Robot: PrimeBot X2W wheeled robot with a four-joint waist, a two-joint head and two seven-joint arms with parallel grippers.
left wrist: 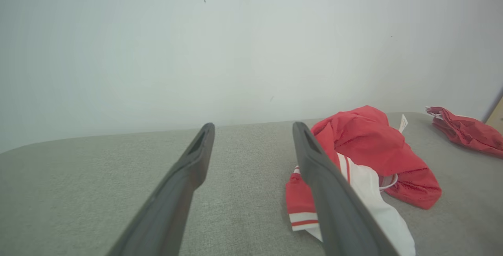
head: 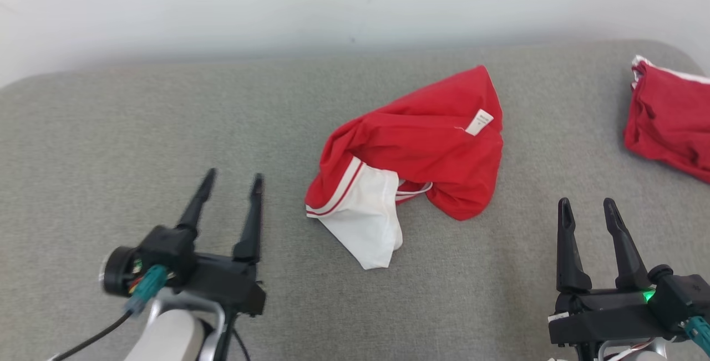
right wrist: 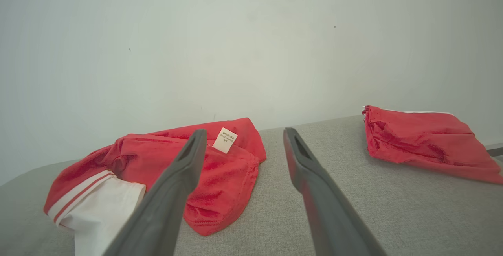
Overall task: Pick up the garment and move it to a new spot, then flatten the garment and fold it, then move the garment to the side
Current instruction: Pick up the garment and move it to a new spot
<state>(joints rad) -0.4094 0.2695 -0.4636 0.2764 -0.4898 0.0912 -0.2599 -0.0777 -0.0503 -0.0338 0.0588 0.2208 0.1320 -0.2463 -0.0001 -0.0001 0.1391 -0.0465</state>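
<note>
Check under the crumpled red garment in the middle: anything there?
Grey surface shows all around its edges. A white panel of the garment pokes out from under the red folds on the near side. Anything beneath the bunched cloth is covered, so I cannot tell.

The left tool [head: 234,177] and right tool [head: 587,204] each have two long tapered black fingers [head: 250,222] on blocky black housings [head: 222,280] with teal connectors [head: 145,289]. A black cable [head: 91,340] leaves the pale left forearm [head: 166,339]. A green light [head: 647,296] marks the right.
</note>
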